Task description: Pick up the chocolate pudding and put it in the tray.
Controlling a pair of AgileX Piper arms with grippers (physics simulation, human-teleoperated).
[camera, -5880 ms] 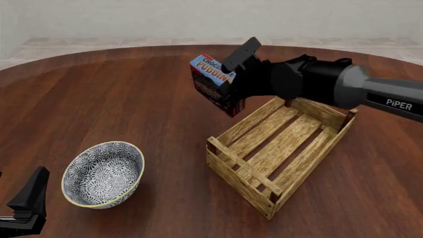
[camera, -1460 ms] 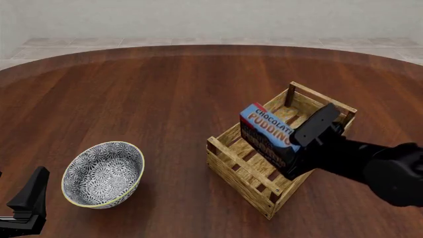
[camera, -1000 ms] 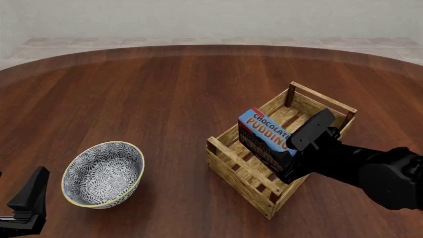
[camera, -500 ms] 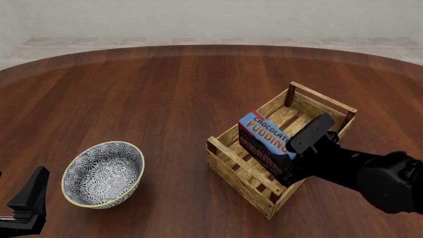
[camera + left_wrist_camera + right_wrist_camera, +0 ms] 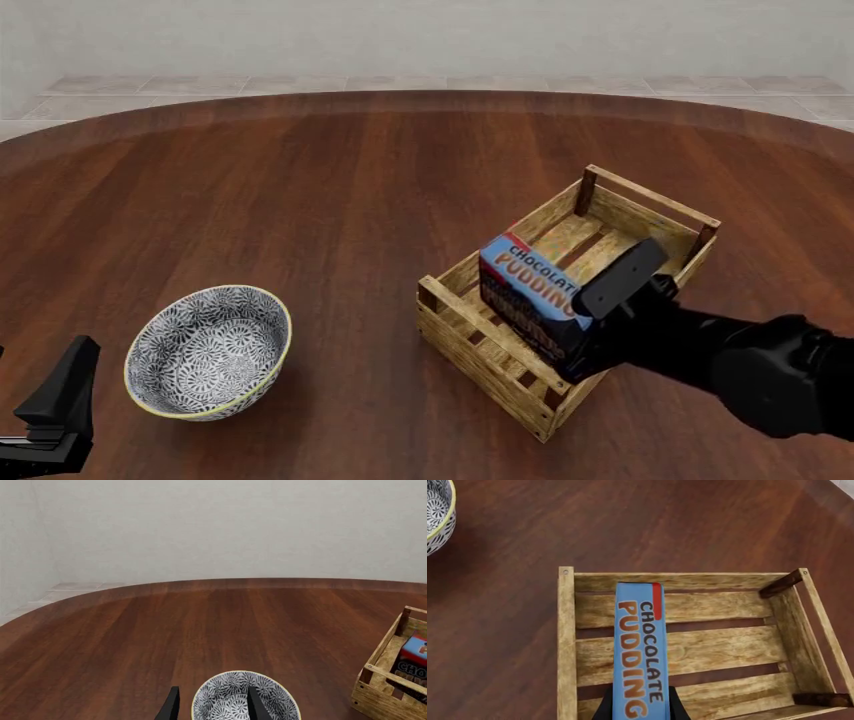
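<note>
The right gripper is clamped on the chocolate pudding, one black finger on each broad side of the carton. The carton stands on edge, blue lettered top facing up, tilted slightly, down inside the near half of the tray, a slatted wooden crate. The right arm reaches in low from the right edge of the front view, angled up and leftward to the crate. On the near left, the left gripper hangs with its fingers parted and holding nothing, pointing toward a blue-white patterned bowl on the round wooden table.
</note>
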